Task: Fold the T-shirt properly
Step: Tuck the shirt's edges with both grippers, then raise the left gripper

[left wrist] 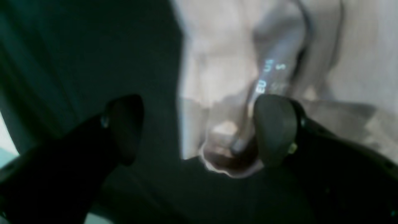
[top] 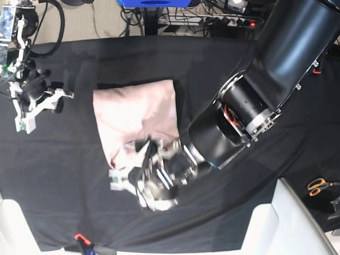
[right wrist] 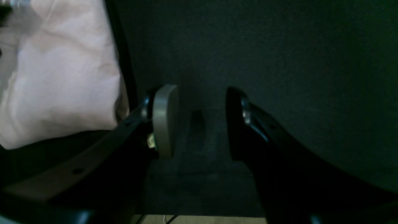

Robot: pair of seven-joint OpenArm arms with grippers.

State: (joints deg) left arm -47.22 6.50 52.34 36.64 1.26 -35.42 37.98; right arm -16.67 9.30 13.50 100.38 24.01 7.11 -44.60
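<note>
left wrist view: the left gripper point(left wrist: 199, 130) has its 2 black fingers spread wide with the t-shirt's collar edge between them. the plain pale pink cotton t-shirt point(left wrist: 217, 62) fills the upper right of the frame, its ribbed neckline point(left wrist: 231, 169) curling at lower centre beside the right-hand finger. a size label inside the collar point(left wrist: 269, 77) carries blurred pale writing; "eu" can be made out, the rest is unreadable. the black cloth point(left wrist: 93, 46) covers the left half.

right wrist view: the right gripper point(right wrist: 202, 121) stands parted over the black cloth point(right wrist: 279, 62), holding nothing. the t-shirt point(right wrist: 62, 77) lies in the upper left, apart from the fingers.

base view: the t-shirt point(top: 135, 114) lies folded left of centre on the black cloth point(top: 79, 175). the left gripper point(top: 146, 159) sits at its lower edge. the right gripper point(top: 62, 94) is at the left edge, just beside the shirt. orange-handled scissors point(top: 319, 186) lie at the right edge.
</note>
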